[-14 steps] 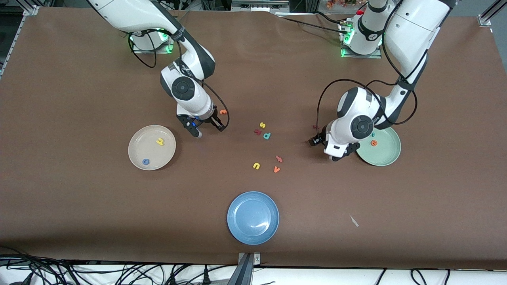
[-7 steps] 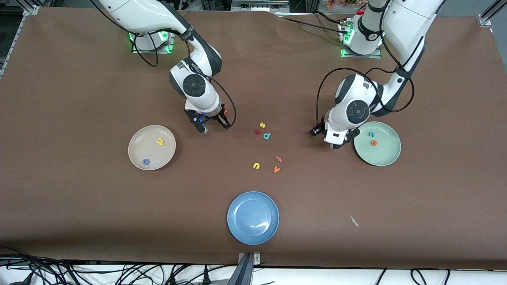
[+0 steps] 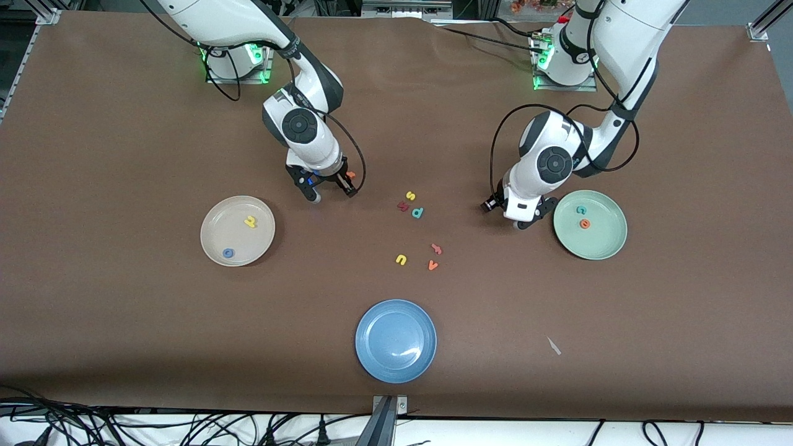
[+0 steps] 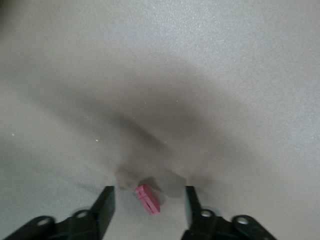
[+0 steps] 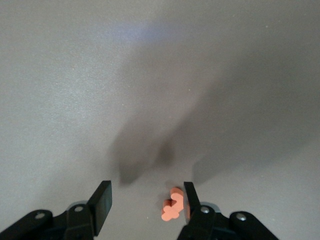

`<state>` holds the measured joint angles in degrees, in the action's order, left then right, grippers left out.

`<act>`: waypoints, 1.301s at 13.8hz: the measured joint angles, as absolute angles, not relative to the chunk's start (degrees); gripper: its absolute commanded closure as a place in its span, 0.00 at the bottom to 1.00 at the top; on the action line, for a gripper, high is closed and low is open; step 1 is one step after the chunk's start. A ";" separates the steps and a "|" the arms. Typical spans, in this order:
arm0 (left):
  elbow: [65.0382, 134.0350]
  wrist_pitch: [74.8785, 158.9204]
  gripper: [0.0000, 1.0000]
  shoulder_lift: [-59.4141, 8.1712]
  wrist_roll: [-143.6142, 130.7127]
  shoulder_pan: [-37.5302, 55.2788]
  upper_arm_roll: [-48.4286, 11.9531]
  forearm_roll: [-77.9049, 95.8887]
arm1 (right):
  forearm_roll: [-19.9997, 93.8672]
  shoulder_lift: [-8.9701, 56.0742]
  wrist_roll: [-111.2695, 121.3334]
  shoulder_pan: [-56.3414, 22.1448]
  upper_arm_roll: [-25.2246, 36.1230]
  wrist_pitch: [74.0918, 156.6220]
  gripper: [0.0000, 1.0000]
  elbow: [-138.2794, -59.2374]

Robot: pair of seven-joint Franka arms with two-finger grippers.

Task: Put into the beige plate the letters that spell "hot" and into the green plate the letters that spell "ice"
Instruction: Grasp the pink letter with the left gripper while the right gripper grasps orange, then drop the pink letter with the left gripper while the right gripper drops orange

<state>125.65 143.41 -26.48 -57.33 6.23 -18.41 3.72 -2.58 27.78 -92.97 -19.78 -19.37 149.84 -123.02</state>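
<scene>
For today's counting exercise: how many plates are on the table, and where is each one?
3. The beige plate is toward the right arm's end, the green plate toward the left arm's end, and the blue plate nearest the front camera. None looks hidden.

The desk (image 3: 124, 310) wears a matt brown cloth-like cover. The blue plate (image 3: 372, 353) looks glossy, catching a highlight; the beige plate (image 3: 214, 244) and green plate (image 3: 604, 248) look smooth, duller plastic.
</scene>
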 measured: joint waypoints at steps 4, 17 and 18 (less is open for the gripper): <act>125.72 143.50 0.94 -26.62 -57.33 6.26 -18.41 3.64 | -2.58 27.92 -94.80 -21.08 -19.38 151.49 0.34 -123.88; 114.12 114.93 1.00 -18.35 -32.57 -2.82 -17.45 3.37 | -2.58 28.28 -95.97 -21.35 -19.38 154.88 0.85 -125.84; 113.16 112.94 1.00 -18.03 -27.54 -5.45 -17.26 3.35 | -2.58 28.19 -95.98 -21.35 -19.38 154.89 0.92 -125.84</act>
<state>113.16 112.94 -18.03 -27.54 -5.45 -17.26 3.35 -2.58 28.19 -95.98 -21.35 -19.38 154.89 -125.84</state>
